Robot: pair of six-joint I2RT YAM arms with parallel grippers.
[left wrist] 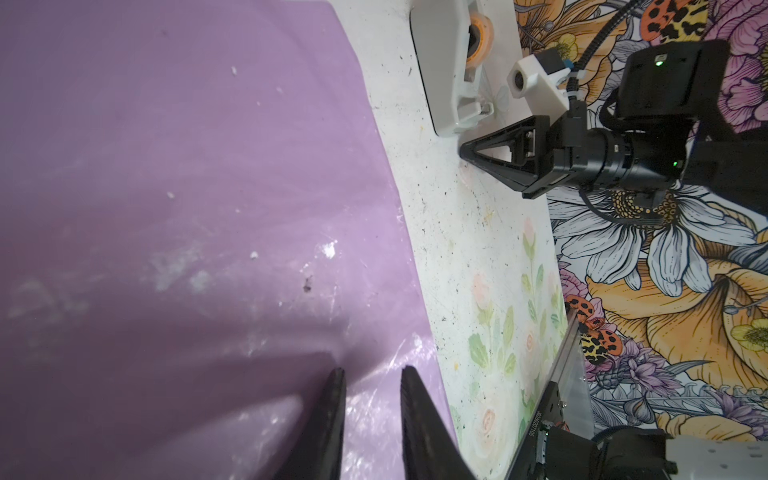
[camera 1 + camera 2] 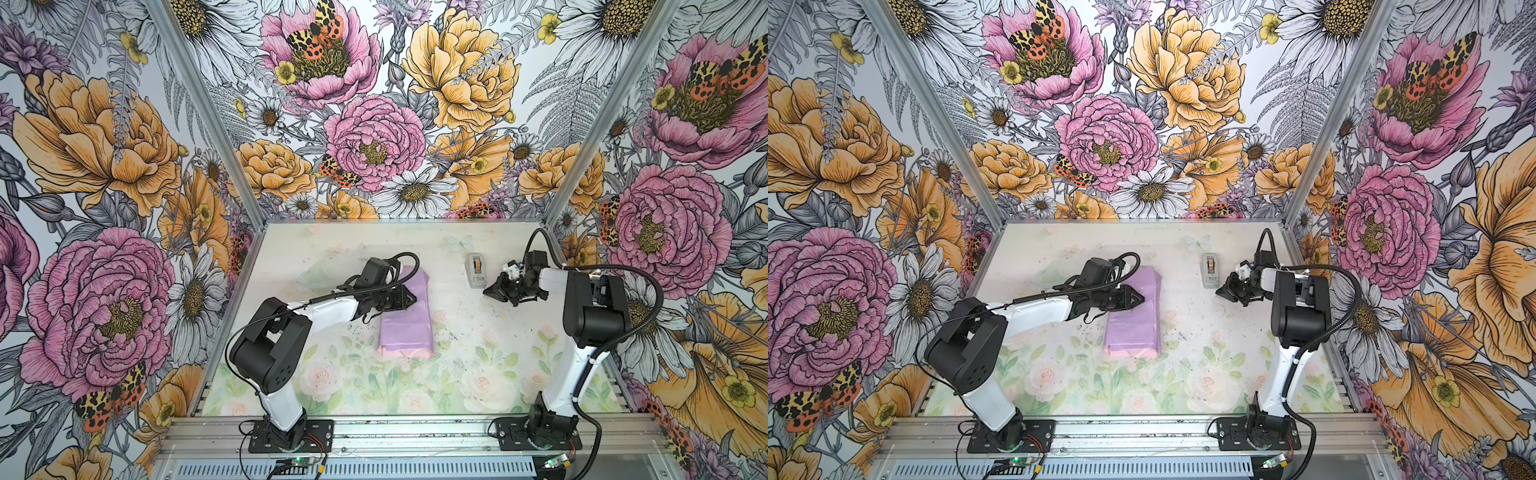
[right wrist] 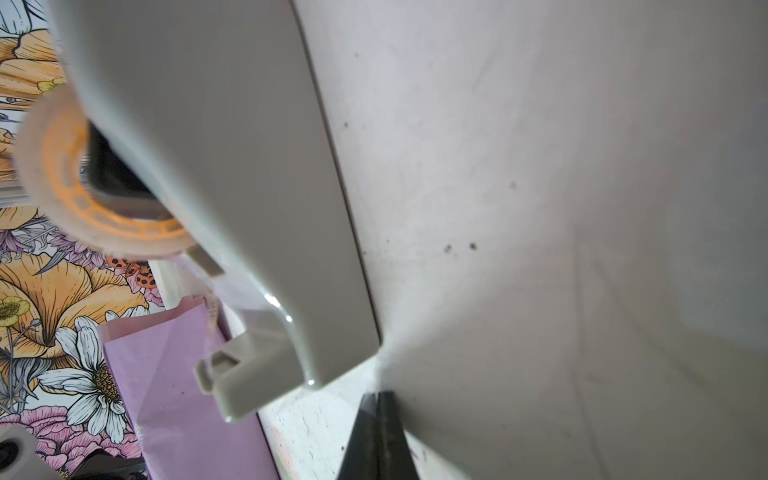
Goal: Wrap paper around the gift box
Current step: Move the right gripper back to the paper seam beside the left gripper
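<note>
The paper [image 2: 405, 328] [image 2: 1136, 320] lies folded into a long lilac bundle in the middle of the table, with a pale pink edge at its near end. The gift box is hidden inside it and shows only as the bundle's blocky shape. My left gripper [image 2: 411, 300] [image 2: 1140, 298] sits low over the bundle's middle. In the left wrist view its jaws [image 1: 370, 372] stand slightly apart on the lilac paper [image 1: 187, 187], with nothing between them. My right gripper [image 2: 487, 292] [image 2: 1219, 292] [image 3: 379, 395] is shut and empty, to the right of the paper.
A grey tape dispenser [image 2: 476, 270] [image 2: 1211, 270] [image 1: 449, 66] [image 3: 228, 166] with an orange-cored roll stands at the back right. The right gripper's tip is close to its near end. Floral walls enclose the table on three sides.
</note>
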